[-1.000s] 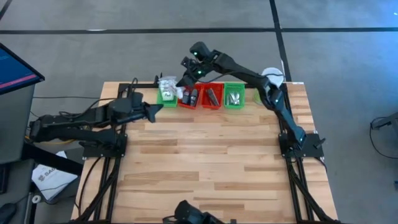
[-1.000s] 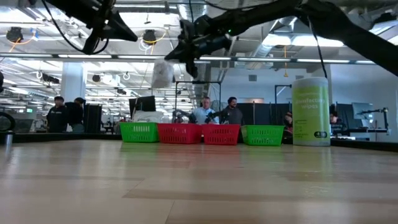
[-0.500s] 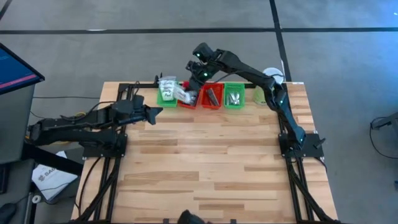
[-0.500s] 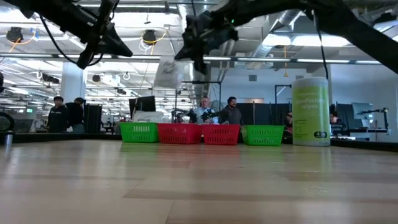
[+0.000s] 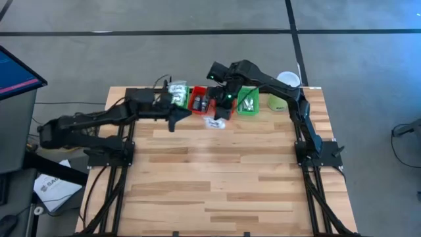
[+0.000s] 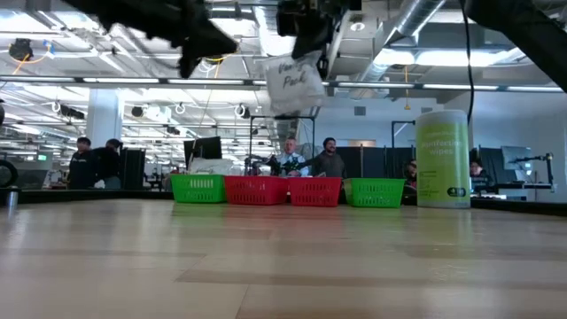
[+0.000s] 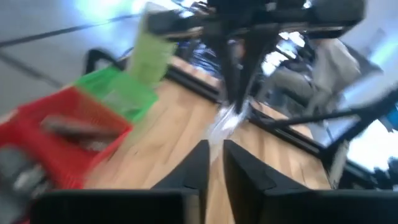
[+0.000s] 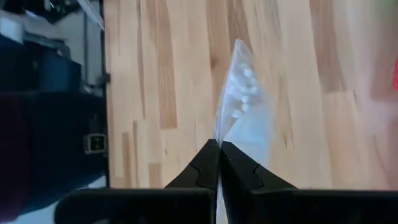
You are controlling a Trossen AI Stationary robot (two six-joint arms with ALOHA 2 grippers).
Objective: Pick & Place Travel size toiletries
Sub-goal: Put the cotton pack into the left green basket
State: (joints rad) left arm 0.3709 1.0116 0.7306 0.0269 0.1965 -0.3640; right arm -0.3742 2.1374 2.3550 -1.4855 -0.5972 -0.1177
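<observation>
grey floor (image 5: 197, 16) surrounds the wooden table (image 5: 217, 171); bright ceiling lights (image 6: 53, 44) and people (image 6: 310, 159) beyond.

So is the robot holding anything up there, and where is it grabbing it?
Yes. The right hand pinches a white packet by its top edge, so it dangles above the table. The left hand holds nothing.

Left wrist view's trays (image 7: 68, 140) blurred.

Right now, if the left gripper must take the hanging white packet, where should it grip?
Probably the lower free edge of the white packet, coming from the side: it hangs flat below the right gripper, which pinches its top edge.
</observation>
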